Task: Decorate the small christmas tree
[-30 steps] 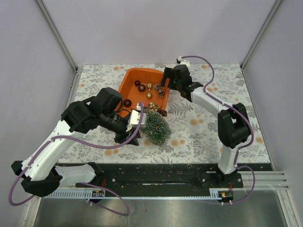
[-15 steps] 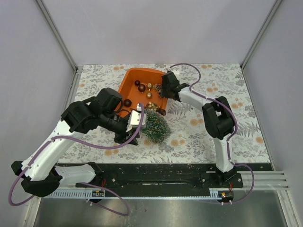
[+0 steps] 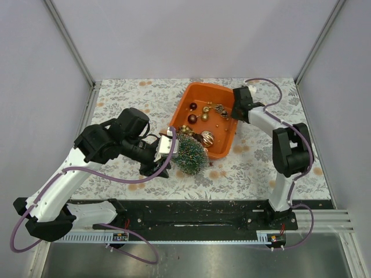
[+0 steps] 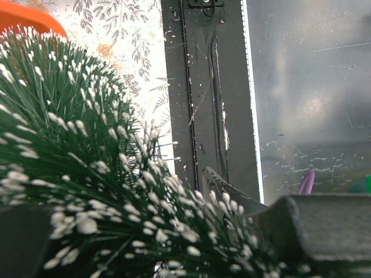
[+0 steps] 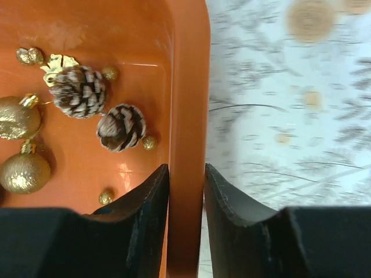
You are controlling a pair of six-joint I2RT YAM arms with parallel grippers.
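From above, the left gripper (image 3: 167,149) is closed on the small christmas tree (image 3: 191,155), a dark green, frosted bottle-brush cone. It is held tilted over the middle of the floral-patterned table (image 3: 127,98), toward its near edge and just beside the near left corner of the orange plastic tub (image 3: 208,85). Whether the tree touches the table cannot be told. The right gripper (image 3: 236,110) sits at the tub's right wall. The left wrist view is filled with white-tipped needles, the dark fingers either side of them, and no ornament shows among the branches. In the right wrist view the jaws stand narrowly apart and press both faces of the tub's wall, one finger inside and one outside. Two frosted pine cones (image 5: 78,90) and some gold glitter baubles (image 5: 23,172) lie loose on the tub floor. By this showing the decorating has hardly begun: the tree looks bare and every trimming is yet to be hung.
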